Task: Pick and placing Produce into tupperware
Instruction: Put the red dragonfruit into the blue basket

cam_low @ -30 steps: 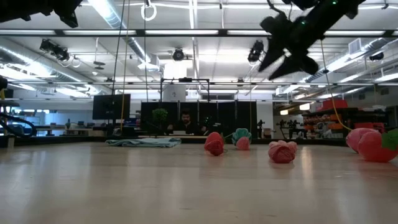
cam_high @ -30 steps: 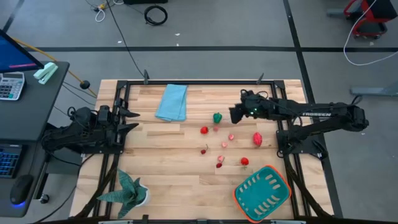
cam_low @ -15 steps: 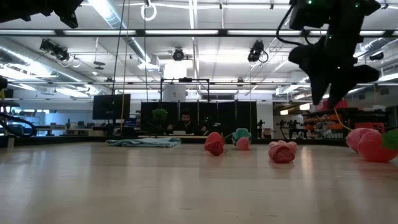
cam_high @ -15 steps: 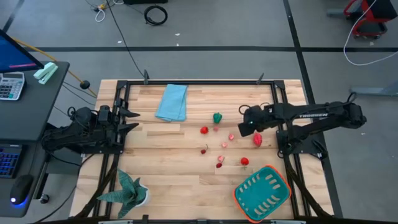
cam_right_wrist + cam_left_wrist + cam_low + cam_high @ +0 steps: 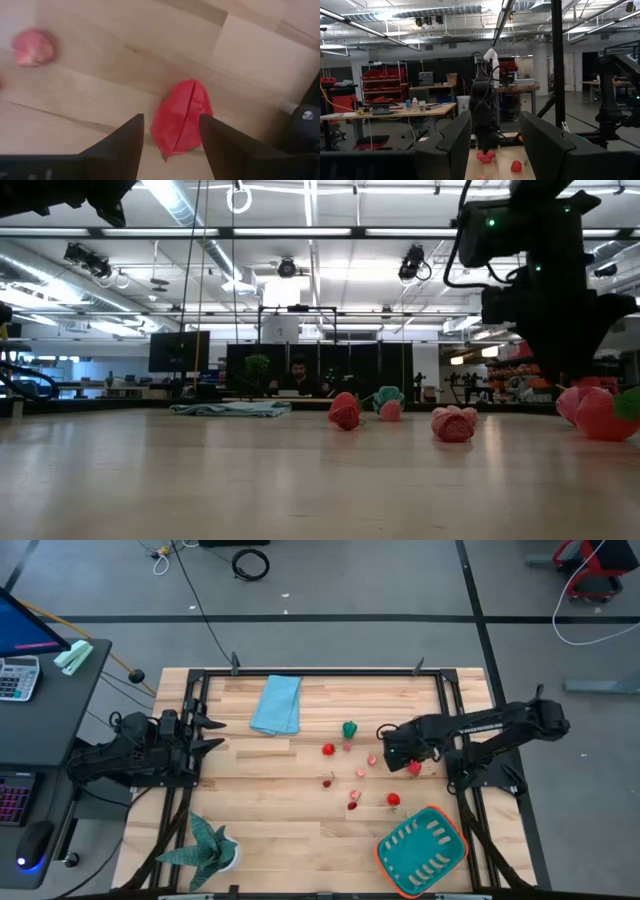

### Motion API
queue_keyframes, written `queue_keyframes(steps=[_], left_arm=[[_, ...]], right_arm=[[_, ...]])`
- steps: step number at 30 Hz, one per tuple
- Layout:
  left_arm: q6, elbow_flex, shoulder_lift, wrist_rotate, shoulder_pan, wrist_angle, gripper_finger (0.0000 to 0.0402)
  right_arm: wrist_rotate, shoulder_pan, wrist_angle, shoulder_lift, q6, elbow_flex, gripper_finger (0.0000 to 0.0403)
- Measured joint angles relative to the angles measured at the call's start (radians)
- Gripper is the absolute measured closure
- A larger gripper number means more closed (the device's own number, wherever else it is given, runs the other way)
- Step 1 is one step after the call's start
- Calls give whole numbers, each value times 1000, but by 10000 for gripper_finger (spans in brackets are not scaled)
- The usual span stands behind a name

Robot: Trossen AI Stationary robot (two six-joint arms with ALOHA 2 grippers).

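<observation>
Moved: right gripper [image 5: 170,145] we see swung down over the large red plastic produce piece [image 5: 181,116].
Right fingers: spread, straddling it.
Left gripper [image 5: 495,145]: spread, parked far left.

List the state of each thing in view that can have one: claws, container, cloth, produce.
Right claw: open, poised over the big red piece, not gripping.
Left claw: open, holding nothing, parked at the table's left edge.
Tupperware: no produce inside.
Blue cloth: folded, flat.
Green piece: loose on the table.

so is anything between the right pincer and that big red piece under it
No. In the right wrist view the right pincer stands open directly over the big red piece, only bare wood and a small pink piece around it.
</observation>
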Motion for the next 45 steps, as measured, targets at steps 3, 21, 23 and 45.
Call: queue_keyframes(steps=[3,21,23,45], left_arm=[[0,0,0,0,0,0,229],[-1,0,0,0,0,-3,227],[-1,0,0,0,0,-3,226],[0,0,0,0,0,-8,229]], right_arm=[[-20,0,-23,27,0,0,193],[-33,6,-47,80,50,-25,167],[-24,6,-28,96,48,-32,167],[98,5,102,131,5,-38,168]])
